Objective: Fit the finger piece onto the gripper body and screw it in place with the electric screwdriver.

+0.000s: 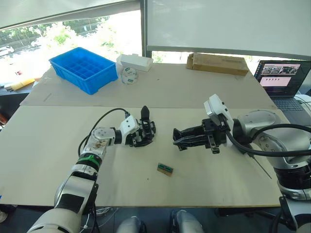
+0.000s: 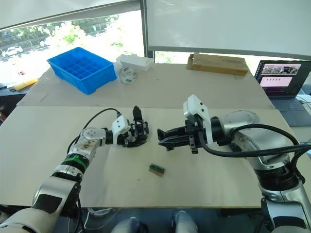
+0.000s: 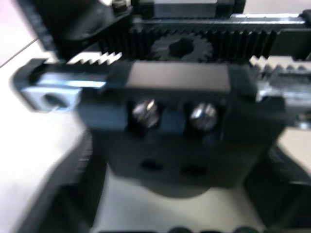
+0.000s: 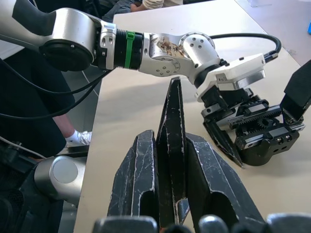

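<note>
We find the left claw (image 1: 144,133) closing around the gripper body (image 4: 265,138); the right claw (image 4: 171,160) pinches the finger piece (image 4: 172,126), unfitted at three o'clock; screwing remains.

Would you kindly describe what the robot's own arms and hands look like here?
Both arms are silver-grey with rounded joints and black cables looping alongside. The left arm has a green ring at the wrist and a worn, rust-stained round joint. Each hand, left hand and right hand, has a white block behind two black pointed, scuffed fingers.
</note>
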